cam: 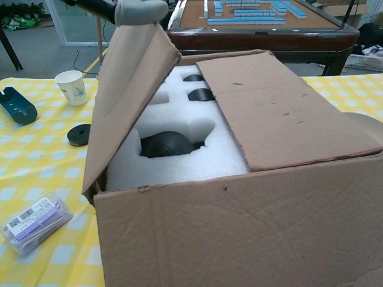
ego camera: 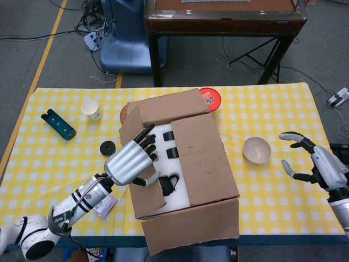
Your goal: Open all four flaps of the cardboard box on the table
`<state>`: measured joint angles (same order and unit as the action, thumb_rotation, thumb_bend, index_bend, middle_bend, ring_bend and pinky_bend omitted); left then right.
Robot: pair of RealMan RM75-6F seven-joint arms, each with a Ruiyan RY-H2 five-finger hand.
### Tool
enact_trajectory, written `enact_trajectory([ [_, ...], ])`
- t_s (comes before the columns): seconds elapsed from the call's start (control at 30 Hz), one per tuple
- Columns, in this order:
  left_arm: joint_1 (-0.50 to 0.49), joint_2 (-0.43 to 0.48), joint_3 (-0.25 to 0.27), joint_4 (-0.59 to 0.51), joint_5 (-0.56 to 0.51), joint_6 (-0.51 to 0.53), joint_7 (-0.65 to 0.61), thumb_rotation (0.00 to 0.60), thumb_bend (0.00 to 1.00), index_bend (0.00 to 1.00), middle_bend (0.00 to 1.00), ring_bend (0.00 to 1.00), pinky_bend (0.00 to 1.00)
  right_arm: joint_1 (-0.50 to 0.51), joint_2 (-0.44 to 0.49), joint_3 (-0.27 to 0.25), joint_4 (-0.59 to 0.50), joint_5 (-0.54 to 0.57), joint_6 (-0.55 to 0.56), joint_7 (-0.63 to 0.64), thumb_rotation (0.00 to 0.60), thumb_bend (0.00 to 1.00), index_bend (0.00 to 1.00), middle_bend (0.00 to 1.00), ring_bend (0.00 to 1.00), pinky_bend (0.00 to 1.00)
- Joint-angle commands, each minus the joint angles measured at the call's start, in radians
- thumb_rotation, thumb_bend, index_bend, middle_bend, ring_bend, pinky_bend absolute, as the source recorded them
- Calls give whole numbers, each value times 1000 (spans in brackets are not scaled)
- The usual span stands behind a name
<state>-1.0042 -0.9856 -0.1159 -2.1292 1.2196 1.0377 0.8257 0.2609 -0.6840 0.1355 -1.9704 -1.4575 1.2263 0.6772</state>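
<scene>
The cardboard box (ego camera: 188,226) stands mid-table. My left hand (ego camera: 131,164) holds the free edge of the left flap (ego camera: 143,194) and has it raised steeply; in the chest view a fingertip (cam: 140,9) sits on the top edge of that flap (cam: 128,89). The right flap (ego camera: 203,158) (cam: 281,107) lies flat over the box. The far flap (ego camera: 163,106) is folded back, and the near flap (cam: 239,233) hangs down in front. White foam (cam: 179,152) with black parts shows inside. My right hand (ego camera: 308,162) hovers with its fingers apart, far right of the box.
A pale bowl (ego camera: 257,150) sits between the box and my right hand. On the left are a paper cup (ego camera: 91,109), a teal holder (ego camera: 58,124), a black disc (ego camera: 108,148) and a plastic packet (cam: 35,222). Behind the box lies a red lid (ego camera: 210,98).
</scene>
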Motion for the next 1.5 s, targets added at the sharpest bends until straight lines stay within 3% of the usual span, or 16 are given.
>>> enact_trajectory([
  [0.03, 16, 25, -2, -7, 7, 0, -25, 36, 447, 665, 437, 200, 0, 1, 3, 1, -6, 1, -2, -2, 600, 362, 224, 188, 167, 251],
  [0.5, 71, 104, -30, -21, 32, -3, -151, 35, 447, 656, 437, 200, 0, 3, 12, 8, -19, 3, -4, -16, 600, 360, 224, 188, 167, 251],
  [1.5, 195, 256, -45, -17, 87, 14, -237, 37, 447, 656, 437, 200, 0, 9, 8, 14, 4, 4, -16, 15, 600, 360, 223, 188, 167, 251],
])
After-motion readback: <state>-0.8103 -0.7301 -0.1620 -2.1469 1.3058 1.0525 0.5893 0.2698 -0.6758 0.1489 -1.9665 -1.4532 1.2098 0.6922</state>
